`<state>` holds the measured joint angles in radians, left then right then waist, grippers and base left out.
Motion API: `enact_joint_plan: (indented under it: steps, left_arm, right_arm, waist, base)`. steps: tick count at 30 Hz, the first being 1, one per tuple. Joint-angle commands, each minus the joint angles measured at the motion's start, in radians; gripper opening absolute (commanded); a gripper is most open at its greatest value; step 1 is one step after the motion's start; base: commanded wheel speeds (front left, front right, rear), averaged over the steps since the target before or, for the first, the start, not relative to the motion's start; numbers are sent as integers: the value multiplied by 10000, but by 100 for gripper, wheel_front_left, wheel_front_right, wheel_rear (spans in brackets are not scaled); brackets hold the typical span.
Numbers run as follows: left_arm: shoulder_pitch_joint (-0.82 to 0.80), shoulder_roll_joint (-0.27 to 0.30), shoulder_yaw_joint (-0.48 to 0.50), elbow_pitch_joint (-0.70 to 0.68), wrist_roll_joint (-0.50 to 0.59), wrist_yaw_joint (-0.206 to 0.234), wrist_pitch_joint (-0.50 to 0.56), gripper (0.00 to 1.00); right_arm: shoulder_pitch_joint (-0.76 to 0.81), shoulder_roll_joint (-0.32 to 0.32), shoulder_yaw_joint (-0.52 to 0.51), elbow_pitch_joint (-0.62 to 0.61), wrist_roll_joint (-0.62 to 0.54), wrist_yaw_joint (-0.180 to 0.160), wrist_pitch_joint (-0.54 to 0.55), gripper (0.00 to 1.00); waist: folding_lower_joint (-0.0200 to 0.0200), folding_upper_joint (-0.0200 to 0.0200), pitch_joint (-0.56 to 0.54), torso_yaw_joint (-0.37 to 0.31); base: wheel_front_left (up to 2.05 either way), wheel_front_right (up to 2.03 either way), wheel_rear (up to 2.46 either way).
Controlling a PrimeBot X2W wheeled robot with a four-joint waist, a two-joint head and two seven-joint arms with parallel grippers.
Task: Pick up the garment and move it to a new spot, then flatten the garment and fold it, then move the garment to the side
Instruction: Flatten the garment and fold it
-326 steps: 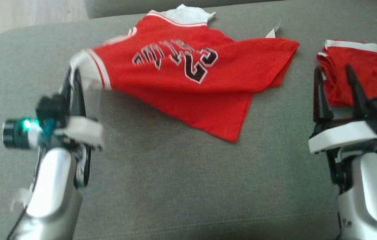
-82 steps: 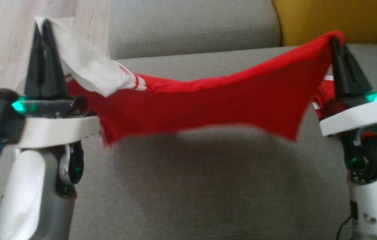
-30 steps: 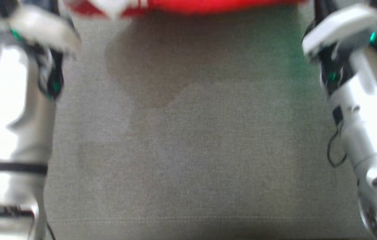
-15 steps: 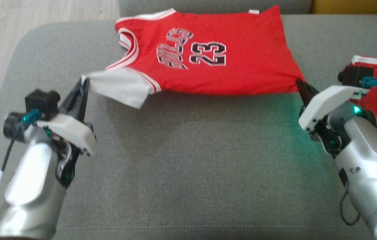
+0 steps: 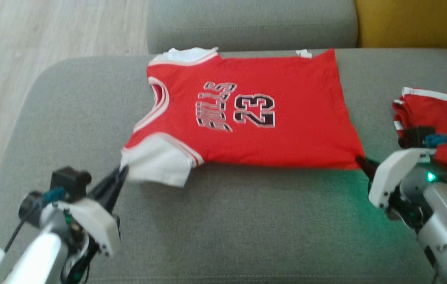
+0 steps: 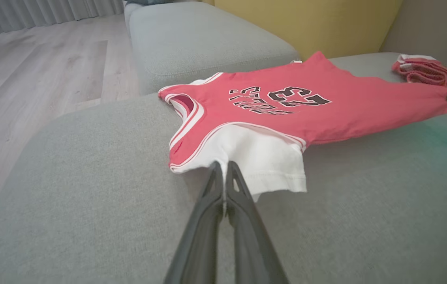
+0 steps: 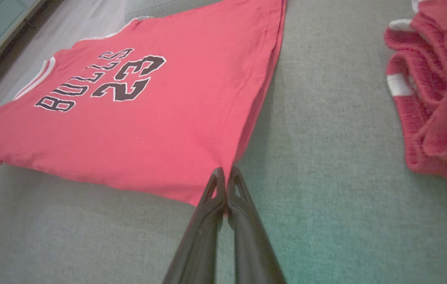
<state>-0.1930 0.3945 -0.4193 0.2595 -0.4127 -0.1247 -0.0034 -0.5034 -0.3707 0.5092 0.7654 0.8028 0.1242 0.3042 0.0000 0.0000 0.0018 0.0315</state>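
The garment [image 5: 247,114] is a red jersey with white sleeves and a black "23". It lies spread face up across the grey sofa seat [image 5: 227,221]. My left gripper [image 5: 123,170] is shut on the edge of the near white sleeve [image 6: 263,157], its fingertips [image 6: 223,167] pinching the cloth. At the jersey's near hem corner my right gripper [image 5: 359,159] is shut on the red fabric [image 7: 148,118], with the closed fingers [image 7: 225,177] meeting at that corner. The jersey [image 6: 286,106] is stretched between the two grips.
A second red garment [image 5: 436,122], folded with white trim, sits at the right of the seat beside my right wrist; it also shows as a red bundle [image 7: 436,90]. A grey back cushion [image 5: 247,23] and a yellow cushion [image 5: 417,19] lie behind. Wooden floor [image 5: 30,39] is at the left.
Both grippers have pulled the jersey towards the near side of the seat, and it now lies flatter. The head camera has also shifted.
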Motion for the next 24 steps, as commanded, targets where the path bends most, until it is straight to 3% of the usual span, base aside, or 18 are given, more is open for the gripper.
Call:
enact_joint_plan:
  steps: [1, 14, 20, 24]
  left_arm:
    - [-196, 556, 329, -645, -177, -55, 177, 0]
    - [1746, 1847, 172, -3613, -1389, -37, 1914, 0]
    - [2262, 2340, 312, -4766, -1766, 90, 2583, 0]
    - [2062, 2530, 365, -5024, -1573, 187, 2749, 0]
  right_arm:
    - [80, -353, 98, -467, 108, 65, 184, 0]
    - [1850, -1381, -426, -2305, 276, 65, 2185, 0]
    - [2733, -1717, -1159, -3376, 217, 65, 3226, 0]
    - [2892, -1615, -1859, -3930, -79, 65, 3640, 0]
  waist:
    - [0, 0, -169, -22]
    - [0, 0, -556, -38]
    - [0, 0, -585, 0]
    - [0, 0, -492, -6]
  base:
    - [0, 0, 0]
    - [0, 0, 0]
    - [0, 0, 0]
    - [0, 0, 0]
